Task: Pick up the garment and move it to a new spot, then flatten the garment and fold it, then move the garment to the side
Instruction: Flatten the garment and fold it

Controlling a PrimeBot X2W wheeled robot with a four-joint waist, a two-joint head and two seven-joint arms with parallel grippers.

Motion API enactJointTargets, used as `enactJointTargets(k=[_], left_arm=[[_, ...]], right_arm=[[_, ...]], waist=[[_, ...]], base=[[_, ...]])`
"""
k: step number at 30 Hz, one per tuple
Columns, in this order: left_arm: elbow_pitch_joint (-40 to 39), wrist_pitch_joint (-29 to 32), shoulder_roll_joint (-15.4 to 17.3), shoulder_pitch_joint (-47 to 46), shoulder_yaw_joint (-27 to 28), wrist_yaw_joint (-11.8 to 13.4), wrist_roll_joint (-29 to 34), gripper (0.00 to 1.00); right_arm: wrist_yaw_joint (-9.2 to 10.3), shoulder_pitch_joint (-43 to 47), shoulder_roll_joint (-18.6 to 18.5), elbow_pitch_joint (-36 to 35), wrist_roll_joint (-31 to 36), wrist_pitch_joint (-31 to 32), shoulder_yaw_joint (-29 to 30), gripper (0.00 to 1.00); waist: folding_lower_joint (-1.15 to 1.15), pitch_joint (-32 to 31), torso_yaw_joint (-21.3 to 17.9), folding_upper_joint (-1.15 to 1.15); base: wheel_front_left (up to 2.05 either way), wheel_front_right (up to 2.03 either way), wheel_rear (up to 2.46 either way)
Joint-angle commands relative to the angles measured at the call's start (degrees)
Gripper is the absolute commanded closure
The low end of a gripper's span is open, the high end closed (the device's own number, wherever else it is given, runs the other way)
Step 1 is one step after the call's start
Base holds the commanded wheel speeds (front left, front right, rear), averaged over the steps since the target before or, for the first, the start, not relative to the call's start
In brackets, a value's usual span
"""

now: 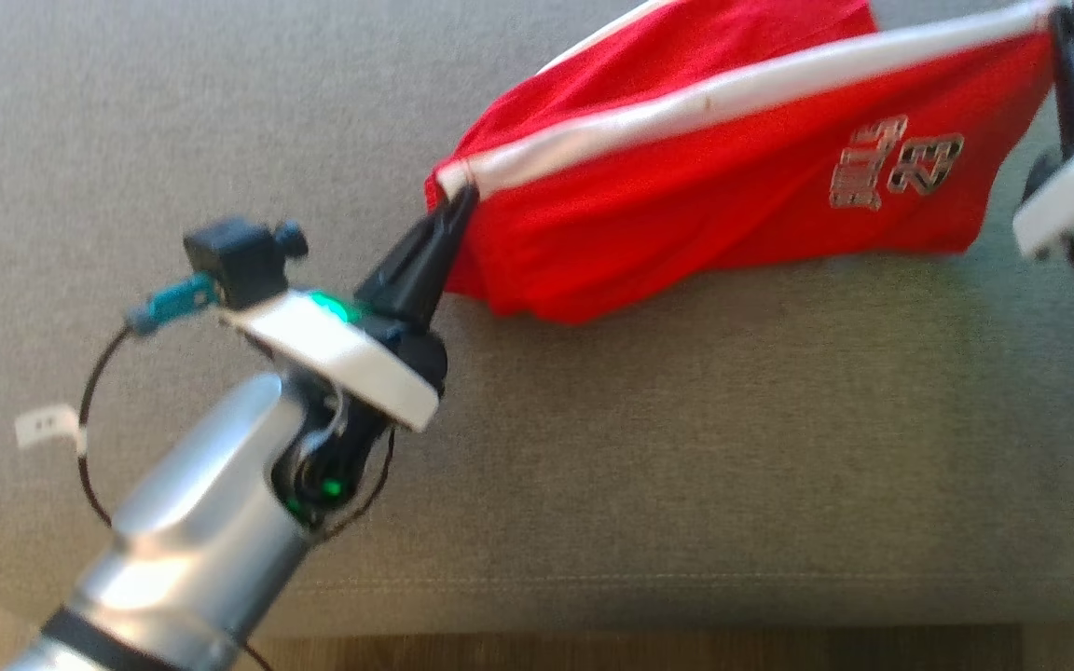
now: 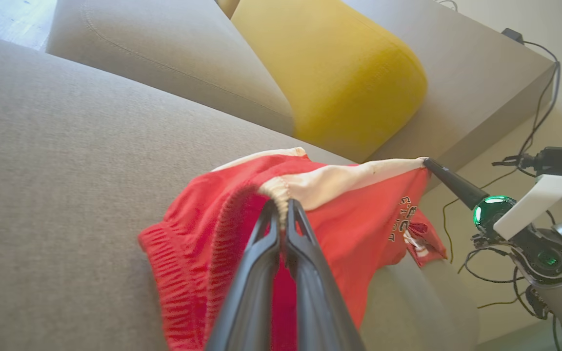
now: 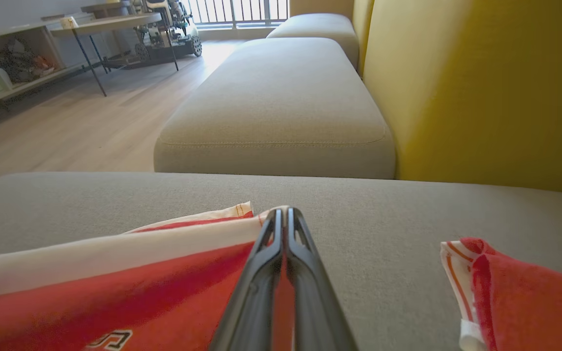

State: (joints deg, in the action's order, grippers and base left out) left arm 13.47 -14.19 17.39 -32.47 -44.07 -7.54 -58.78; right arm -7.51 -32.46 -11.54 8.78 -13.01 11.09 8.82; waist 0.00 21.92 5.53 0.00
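The garment [image 1: 733, 177] is a pair of red shorts with a white side stripe and a "23" print, stretched across the grey cushion [image 1: 593, 447]. My left gripper [image 1: 462, 198] is shut on the stripe's left end, with the rest of the cloth sagging onto the cushion. The stripe's right end is pinched by my right gripper [image 1: 1059, 23], also shut, at the top right. In the left wrist view the fingers [image 2: 283, 209] clamp the gathered white band of the garment [image 2: 339, 214]. In the right wrist view the gripper [image 3: 283, 214] holds the stripe of the garment [image 3: 115, 273]; a loose red part [image 3: 515, 287] hangs at the right.
A yellow back cushion [image 2: 344, 73] stands behind the seat. Another grey seat cushion [image 3: 276, 107] lies further along. Wooden floor [image 3: 66, 126], a table and shelves are off to the side. Cables [image 2: 530, 146] trail by the sofa's end.
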Motion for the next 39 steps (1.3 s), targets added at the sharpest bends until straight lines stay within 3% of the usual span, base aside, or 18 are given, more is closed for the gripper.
enactJointTargets(k=[1, 11, 21, 22, 23, 24, 25, 31, 39], left_arm=[[0.34, -0.11, 0.93, -3.18, 1.35, 0.06, -0.75, 1.0], [13.51, -0.54, -2.75, -13.82, -0.06, 0.06, -3.02, 1.0], [19.1, -0.79, -5.68, -17.9, 2.43, 0.06, 0.0, 1.0], [19.04, -0.79, -6.04, -17.82, 2.94, 0.06, 0.29, 1.0], [19.06, -0.79, -6.28, -17.69, 3.42, 0.06, 0.61, 1.0], [19.06, -0.79, -6.4, -17.63, 4.04, 0.06, 1.29, 0.66], [19.05, -0.8, -6.67, -17.43, 4.92, 0.06, 1.87, 0.0], [17.26, -0.8, -7.21, -13.77, 11.58, 0.52, 9.79, 0.0], [0.93, -0.8, -8.02, 3.58, 22.8, 11.91, 32.89, 0.0]], right_arm=[[0.02, -3.22, -0.9, -0.06, 0.83, 0.88, -1.94, 1.0], [0.02, -23.9, -4.23, 19.5, 4.02, 0.25, -9.79, 1.0], [0.02, -33.91, -4.16, 33.77, 4.98, -5.06, -14.24, 1.0], [0.02, -34.45, -4.01, 34.87, 4.83, -5.72, -14.75, 0.96], [0.02, -34.9, -3.82, 35.81, 4.6, -6.61, -15.33, 0.58], [0.02, -35.23, -3.53, 36.63, 4.02, -7.7, -15.79, 0.0], [0.02, -35.46, -3.11, 37.29, 2.96, -8.99, -15.92, 0.0], [0.02, -32.8, -3.37, 37.91, -4.78, -15.02, -19.46, 0.0], [0.02, -19.85, -3.57, 34.71, -15.53, -15.75, -22.93, 0.0]], waist=[[0.0, 2.56, 1.66, 0.0], [0.0, 7.79, 4.22, 0.0], [0.0, 9.7, 5.12, 0.0], [0.0, 9.69, 5.05, 0.0], [0.0, 9.61, 4.95, 0.0], [0.0, 9.51, 4.85, 0.0], [0.0, 9.32, 4.75, 0.0], [0.0, 6.19, 3.74, 0.0], [0.0, -0.92, 2.28, 0.0]], base=[[0.0, 0.0, 0.0], [0.0, 0.0, 0.0], [0.0, 0.0, 0.0], [0.0, 0.0, 0.0], [0.0, 0.0, 0.0], [0.0, 0.0, 0.0], [0.0, 0.0, 0.0], [0.0, 0.0, 0.0], [0.0, 0.0, 0.0]])
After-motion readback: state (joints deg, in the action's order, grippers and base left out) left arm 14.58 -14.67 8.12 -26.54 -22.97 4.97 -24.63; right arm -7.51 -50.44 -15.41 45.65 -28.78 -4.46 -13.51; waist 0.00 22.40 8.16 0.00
